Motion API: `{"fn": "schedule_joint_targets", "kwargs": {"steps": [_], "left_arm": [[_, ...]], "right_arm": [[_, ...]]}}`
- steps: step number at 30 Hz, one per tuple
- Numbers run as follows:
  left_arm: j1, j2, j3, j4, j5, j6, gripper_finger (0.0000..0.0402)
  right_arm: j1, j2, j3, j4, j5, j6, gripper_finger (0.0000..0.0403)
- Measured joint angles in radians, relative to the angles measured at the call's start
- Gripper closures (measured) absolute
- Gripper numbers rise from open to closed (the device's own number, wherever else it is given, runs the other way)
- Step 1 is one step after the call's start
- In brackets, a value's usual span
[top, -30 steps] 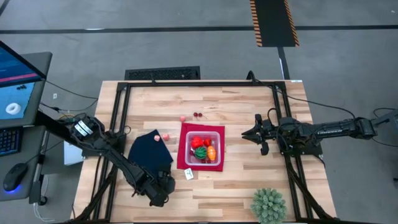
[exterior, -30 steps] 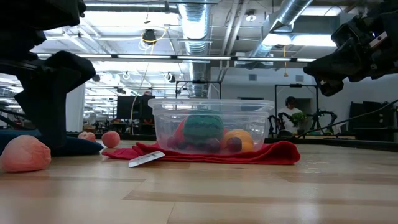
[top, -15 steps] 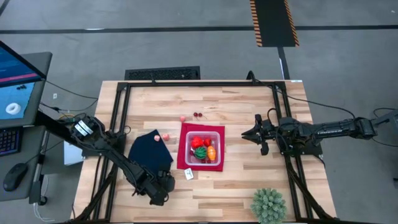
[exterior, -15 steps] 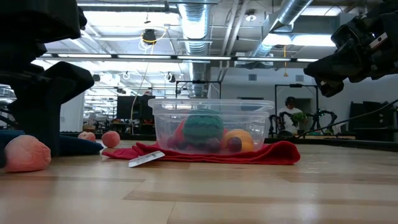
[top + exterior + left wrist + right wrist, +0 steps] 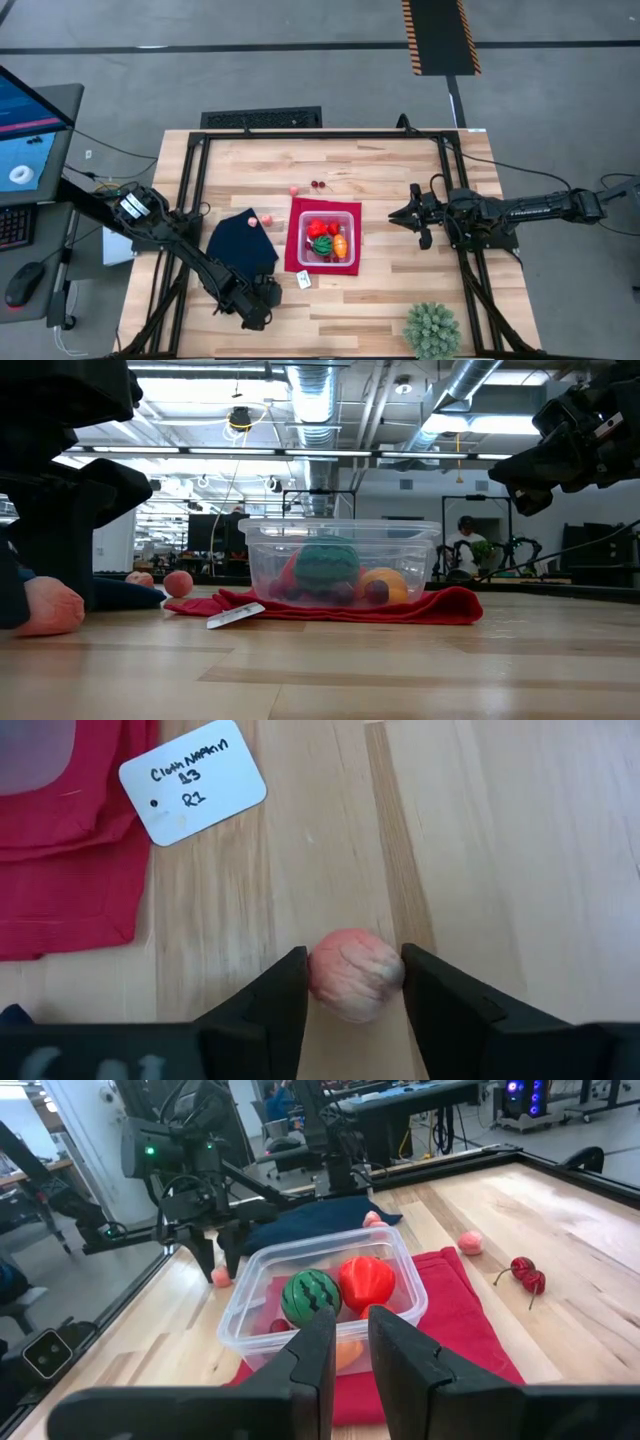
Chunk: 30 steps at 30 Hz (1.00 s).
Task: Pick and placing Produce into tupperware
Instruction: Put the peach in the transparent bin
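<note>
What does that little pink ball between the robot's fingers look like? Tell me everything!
The pink ball is small, roundish and a bit lumpy, with soft wrinkles, pink fading to pale grey on one side. It looks squishy, like a toy peach. It sits on the wooden table, near the white name tag and the red cloth. The left gripper has one dark finger on each side of it, both touching or almost touching. It has not been lifted.

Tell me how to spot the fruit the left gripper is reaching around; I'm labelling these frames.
Start at the clear tupperware on the red mat, then find the white paper tag off the mat's corner. Just past it, a pink wrinkled fruit lies on bare wood between the left gripper fingers, alone there, away from the other loose produce.
</note>
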State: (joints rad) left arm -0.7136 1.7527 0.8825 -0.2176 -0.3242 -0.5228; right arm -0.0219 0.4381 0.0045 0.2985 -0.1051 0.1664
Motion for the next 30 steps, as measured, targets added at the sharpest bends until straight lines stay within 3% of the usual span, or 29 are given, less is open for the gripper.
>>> {"fn": "schedule_joint_targets", "kwargs": {"steps": [30], "left_arm": [[0.010, 0.000, 0.000, 0.023, -0.024, -0.047, 0.0262]], "right_arm": [[0.000, 0.000, 0.000, 0.000, 0.000, 0.000, 0.0315]]}}
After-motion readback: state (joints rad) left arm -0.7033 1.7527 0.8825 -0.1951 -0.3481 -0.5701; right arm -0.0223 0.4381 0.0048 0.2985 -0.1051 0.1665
